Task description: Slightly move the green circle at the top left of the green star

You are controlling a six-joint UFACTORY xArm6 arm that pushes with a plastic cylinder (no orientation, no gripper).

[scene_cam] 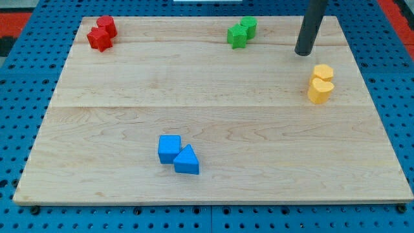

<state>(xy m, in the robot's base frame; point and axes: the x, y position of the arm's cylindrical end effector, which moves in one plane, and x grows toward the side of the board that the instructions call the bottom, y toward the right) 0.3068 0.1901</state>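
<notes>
Tip: my tip (303, 53) is resting on the wooden board (213, 188) near the view's top right, touching no block; being a bare rod, it has no jaws for opening or closing, and it is gripping nothing.
Rod: the dark rod (312, 24) is coming down from the view's top edge, leaning slightly so that its lower end is sitting further to the view's left than its upper part.
Green circle: the green circle (248, 26) is sitting near the view's top edge, somewhat right of centre, well apart from my tip, which is standing to its right and a little lower.
Green star: the green star (237, 36) is lying just to the lower left of the green circle, and the two are touching or nearly so.
Yellow pair: a yellow hexagon-like block (323, 72) and a yellow heart-like block (319, 91) are sitting together at the view's right, one above the other, below and slightly right of my tip.
Red pair: a red circle (107, 26) and a red star (98, 39) are huddling in the view's top left corner, pressing against each other.
Blue pair: a blue cube (169, 148) and a blue triangle (187, 160) are lying side by side in the lower middle, touching.
Surround: a blue pegboard (19, 77) is showing around the board on all sides.
</notes>
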